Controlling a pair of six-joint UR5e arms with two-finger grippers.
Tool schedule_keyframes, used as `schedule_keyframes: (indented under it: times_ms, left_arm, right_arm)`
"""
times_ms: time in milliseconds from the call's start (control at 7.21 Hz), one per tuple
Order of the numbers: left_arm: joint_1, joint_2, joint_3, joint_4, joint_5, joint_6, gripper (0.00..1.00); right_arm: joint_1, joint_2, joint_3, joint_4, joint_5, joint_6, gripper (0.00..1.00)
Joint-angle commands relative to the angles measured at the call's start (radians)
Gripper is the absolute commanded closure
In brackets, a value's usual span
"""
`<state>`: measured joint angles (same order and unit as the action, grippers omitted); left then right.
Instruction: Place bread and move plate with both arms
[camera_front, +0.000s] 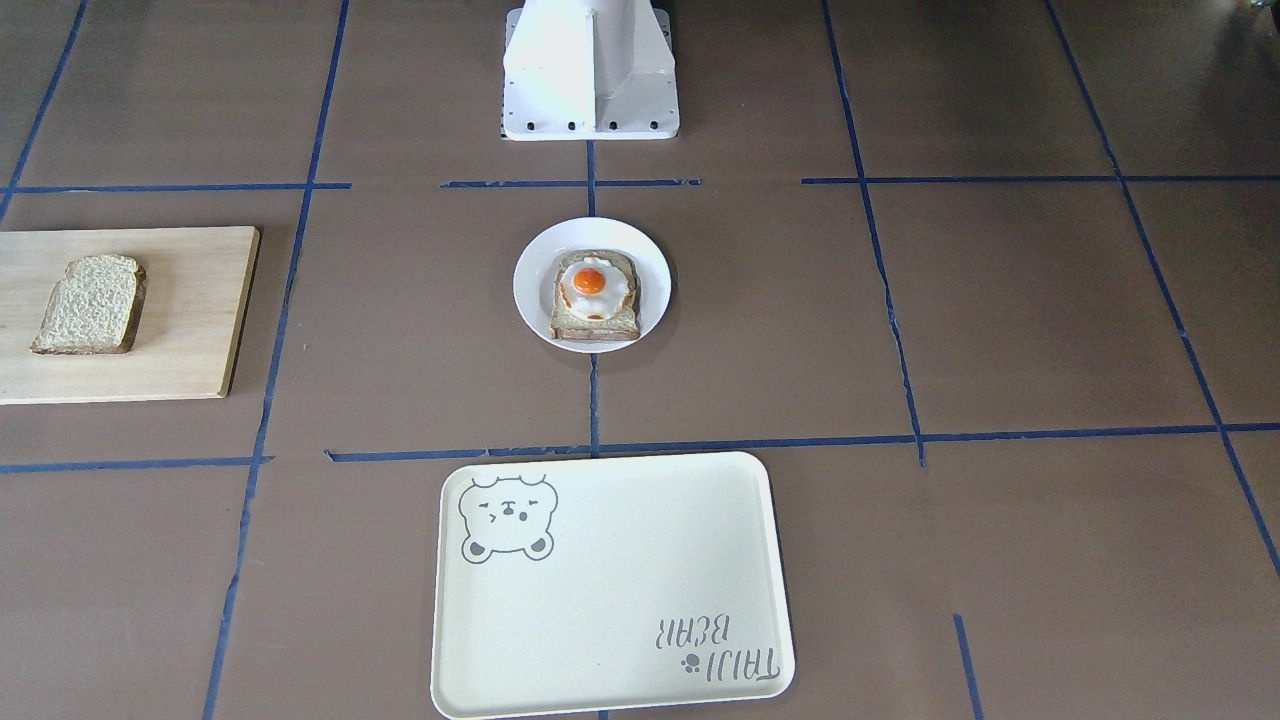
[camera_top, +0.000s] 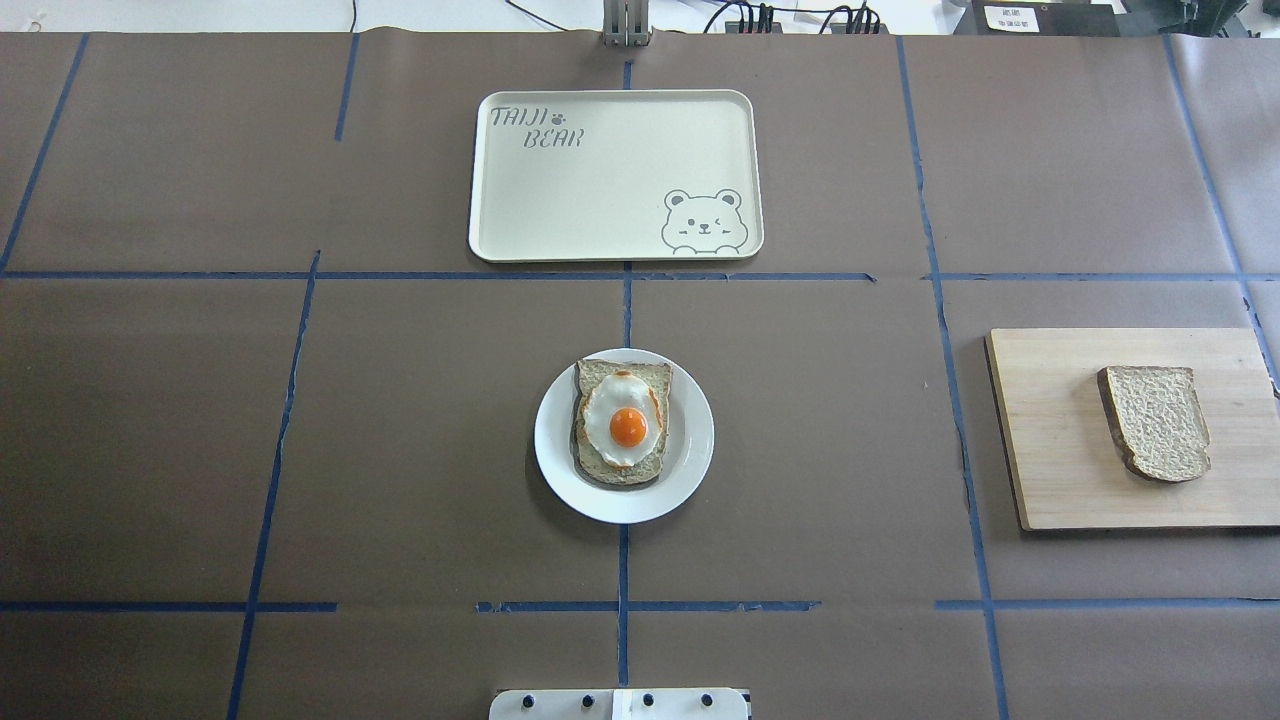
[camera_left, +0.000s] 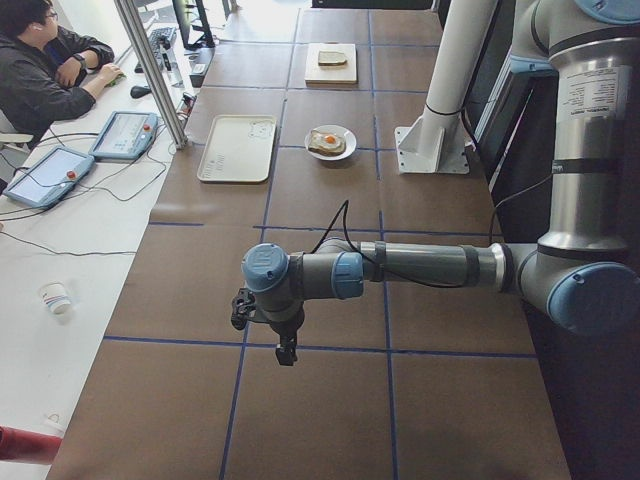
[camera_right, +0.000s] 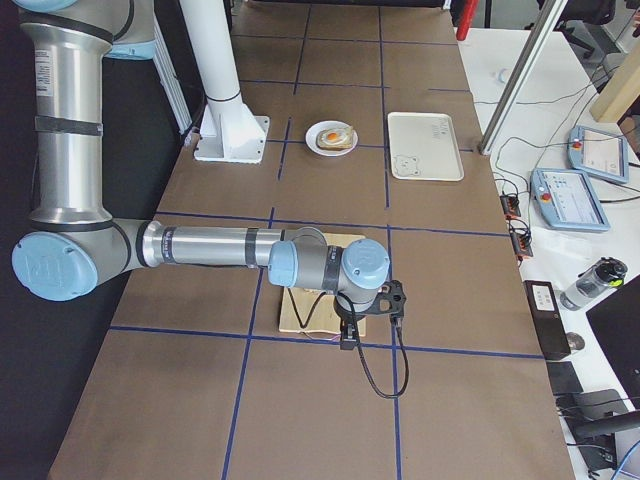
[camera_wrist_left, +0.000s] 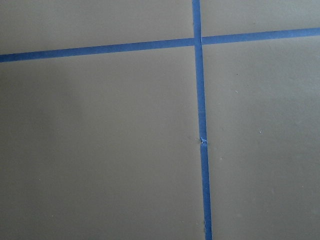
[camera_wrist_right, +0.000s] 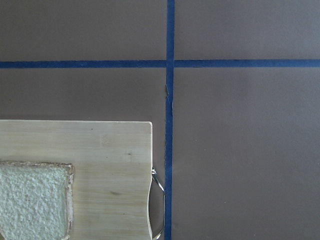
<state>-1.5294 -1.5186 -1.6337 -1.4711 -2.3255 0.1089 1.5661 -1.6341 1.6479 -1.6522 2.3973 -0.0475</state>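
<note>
Bread (camera_top: 1155, 422): flat on the wooden board (camera_top: 1050, 480), 3 o'clock from the plate (camera_top: 690, 470), well apart.
Plate: mid-table, carrying egg toast (camera_top: 622, 425).
Handling: I judge the bread light and soft, so pinch gently across the crusts. The plate looks stiff and slick; take its rim.
My tools: left gripper (camera_left: 286, 352), right gripper (camera_right: 347, 338); apart or together, I cannot tell.

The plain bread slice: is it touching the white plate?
Apart. The overhead view shows the bread lying on the wooden board, with bare table between the board and the plate.
</note>
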Motion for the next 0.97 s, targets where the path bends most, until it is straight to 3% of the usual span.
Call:
schedule_keyframes:
  times_ms: [0,832]
  left_arm:
    - [0.0,0.0,-0.003,0.0,0.0,0.0,0.0]
    - [-0.002,0.003,-0.009,-0.002,0.0,0.0,0.0]
  right_arm:
    - [0.0,0.0,0.003,0.002,-0.003,0.0,0.0]
    - [-0.003,0.028,0.018,0.005,-0.01,-0.003,0.0]
